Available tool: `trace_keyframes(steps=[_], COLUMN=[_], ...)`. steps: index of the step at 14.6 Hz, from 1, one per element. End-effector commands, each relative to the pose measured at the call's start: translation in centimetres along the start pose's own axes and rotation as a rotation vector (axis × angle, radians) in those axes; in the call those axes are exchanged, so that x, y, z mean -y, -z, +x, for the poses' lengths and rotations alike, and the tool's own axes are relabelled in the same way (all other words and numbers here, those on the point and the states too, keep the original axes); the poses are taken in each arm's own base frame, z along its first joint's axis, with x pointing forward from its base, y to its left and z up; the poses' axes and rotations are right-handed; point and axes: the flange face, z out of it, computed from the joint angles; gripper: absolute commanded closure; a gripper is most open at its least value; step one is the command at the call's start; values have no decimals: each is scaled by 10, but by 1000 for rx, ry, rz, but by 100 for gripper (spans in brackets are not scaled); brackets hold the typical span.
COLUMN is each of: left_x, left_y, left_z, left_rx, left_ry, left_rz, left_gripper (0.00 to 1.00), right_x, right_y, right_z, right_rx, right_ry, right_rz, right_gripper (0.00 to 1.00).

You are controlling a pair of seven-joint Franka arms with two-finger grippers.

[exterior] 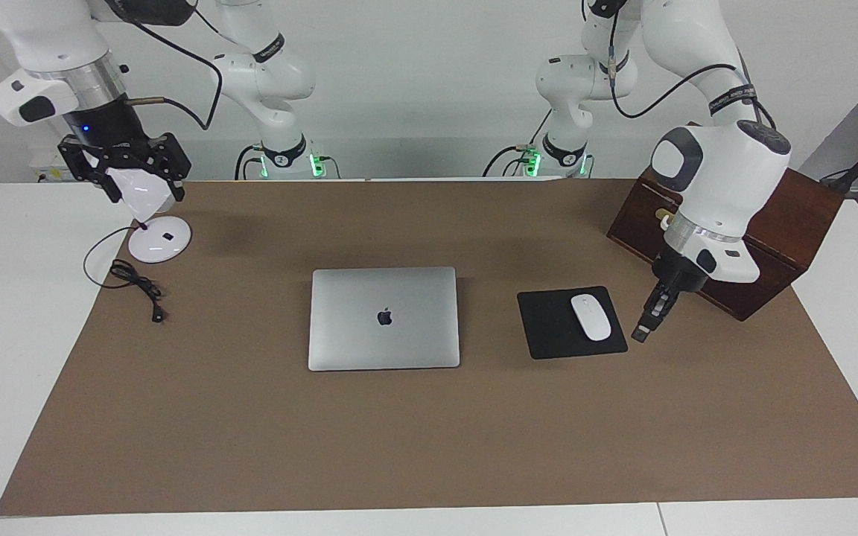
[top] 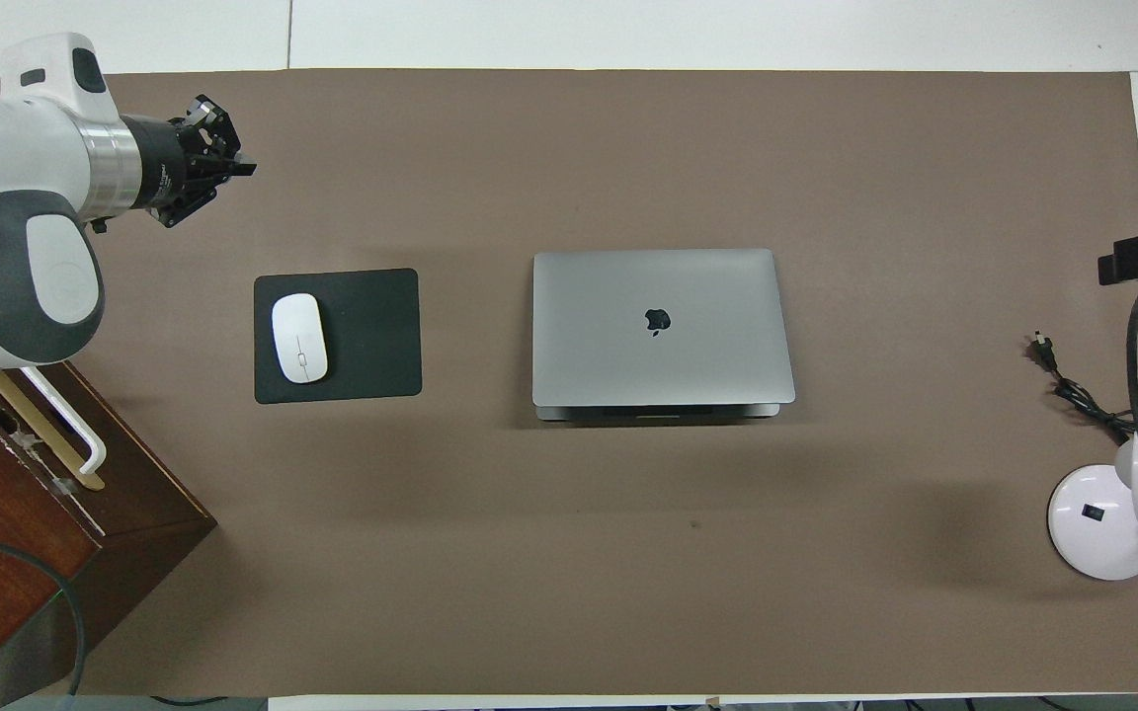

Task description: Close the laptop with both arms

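Laptop (exterior: pixel 383 318) shut, apple logo up; left gripper (exterior: pixel 645 327) closed, right gripper (exterior: pixel 127 167) open

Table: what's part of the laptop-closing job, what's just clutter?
Job: laptop, lid already down flat; left gripper over the mat beside the mouse pad; right gripper over the lamp.

Clutter: mouse, mouse pad, lamp, cable, wooden box.

A dark apple logo is shown at the centre of the laptop (exterior: pixel 384 318) lid; no lettering can be read elsewhere.
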Motion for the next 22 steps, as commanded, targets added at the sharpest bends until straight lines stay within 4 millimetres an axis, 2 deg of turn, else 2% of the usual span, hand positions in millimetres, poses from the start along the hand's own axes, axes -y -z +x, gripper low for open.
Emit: trace_keyframes(steps=[1,4,6,7,10,11,12,13,15,17,19,22], left_x=[14,36,59,66,88,87,89,91,87,93,93,99], left_y=[29,58,93,105,134,142,143,143,150,157,163,163], left_z=[-5,-15,-16,-24,-35,-40,-42,-43,-48,-50,-50,-46], left_rx=[40,125,160,194,239,233,235,248,238,233,240,254], left_ry=[-92,-228,-283,-318,-321,-329,-325,-319,-335,-341,-423,-417], left_rz=[119,215,249,271,353,357,360,370,361,358,344,346], left_gripper=[100,100,100,100,100,79,44,0,0,0,0,0], right_x=[-1,-1,0,2,2,2,3,7,9,9,9,9], right_y=[2,4,2,1,-3,-3,-3,-3,-5,-6,-6,-5], right_z=[-5,-7,-11,-14,-19,-20,-20,-19,-18,-18,-18,-18], right_rx=[-16,-5,33,56,102,105,103,103,106,111,111,108], right_ry=[-5,2,2,4,5,5,7,16,16,18,18,18], right_rz=[-13,-21,-19,-19,-15,-15,-15,-14,-12,-12,-10,-10], right_gripper=[0,0,0,0,0,0,0,0,0,0,0,0])
